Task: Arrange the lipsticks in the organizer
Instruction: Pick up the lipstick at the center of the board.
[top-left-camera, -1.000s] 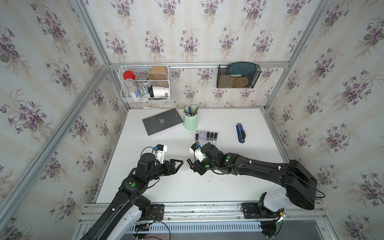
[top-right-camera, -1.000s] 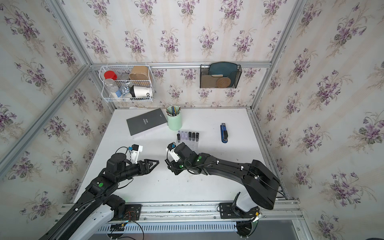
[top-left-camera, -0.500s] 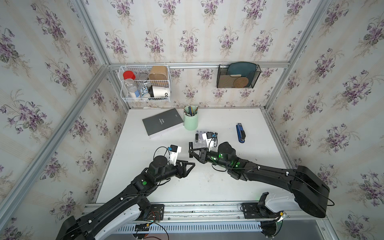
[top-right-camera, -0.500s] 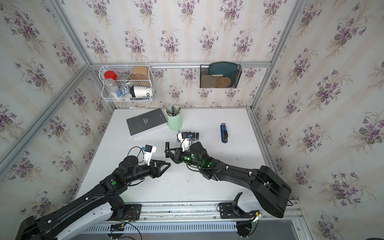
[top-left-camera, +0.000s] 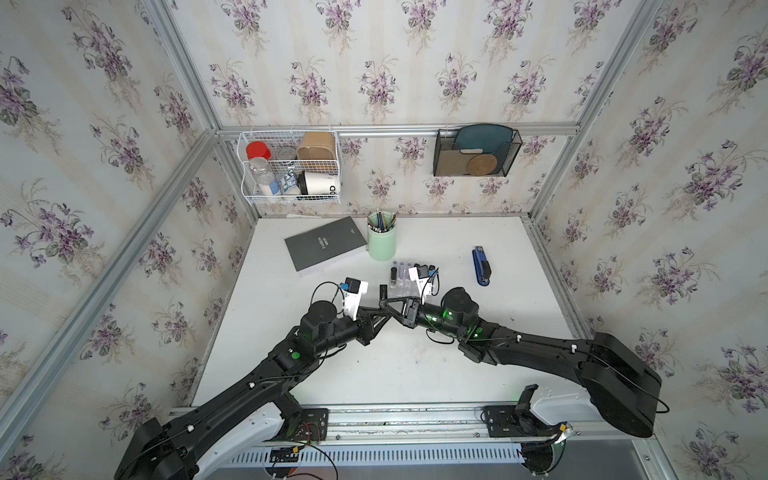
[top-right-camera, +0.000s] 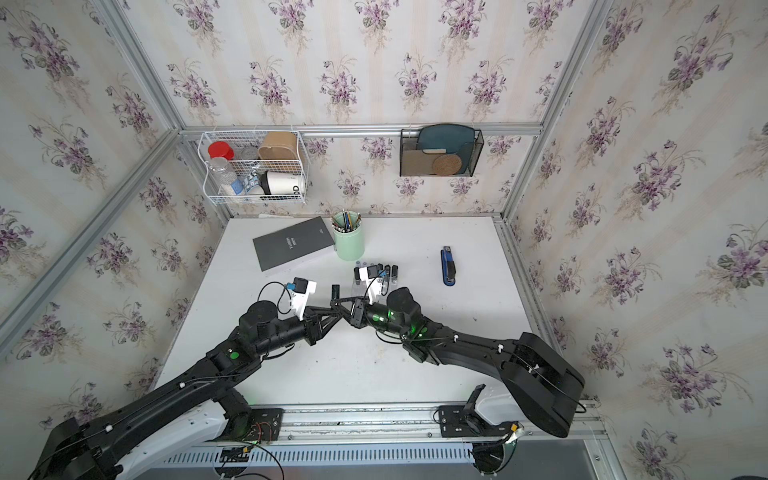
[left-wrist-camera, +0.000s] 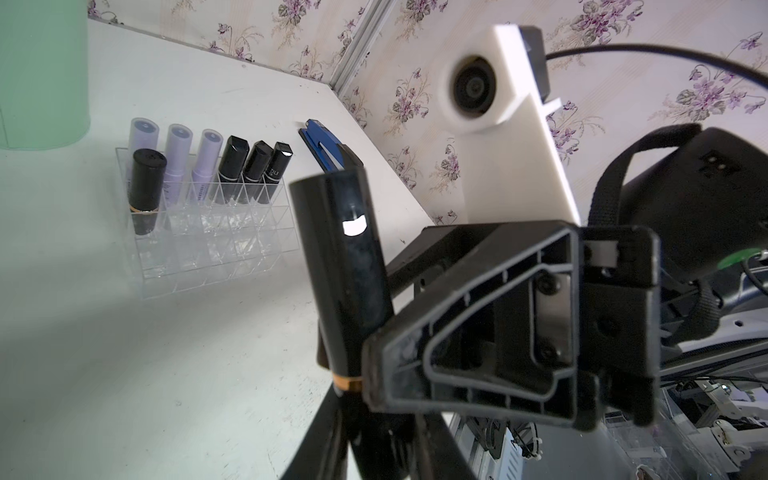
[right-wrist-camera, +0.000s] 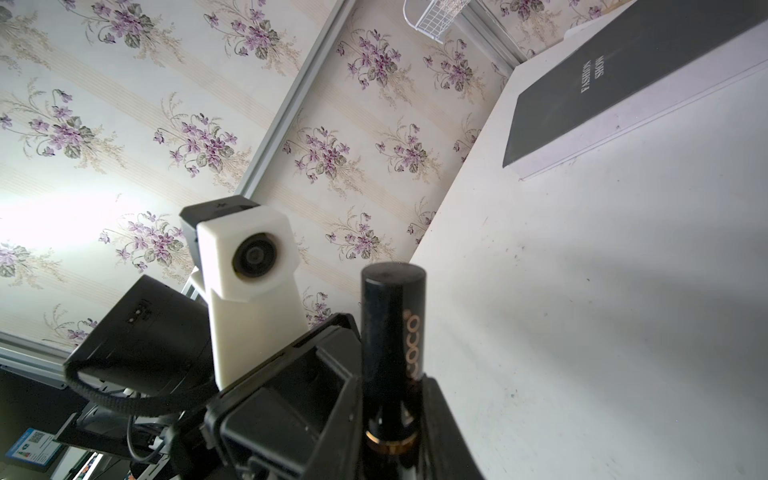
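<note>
Lipstick (right-wrist-camera: 392, 332) reads "COCO"; grey book (right-wrist-camera: 623, 83) reads "FASHION SHOW".

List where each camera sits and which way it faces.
Top views: overhead at the front, looking down and back across the table; left arm and right arm show, left gripper and right gripper both on one lipstick.
Left wrist: on the left arm, facing the organizer and stapler; own fingers below.
Right wrist: on the right arm, facing the book and wall; own fingers below.
Shared: both wrist views show that lipstick; each shows the other's camera.
</note>
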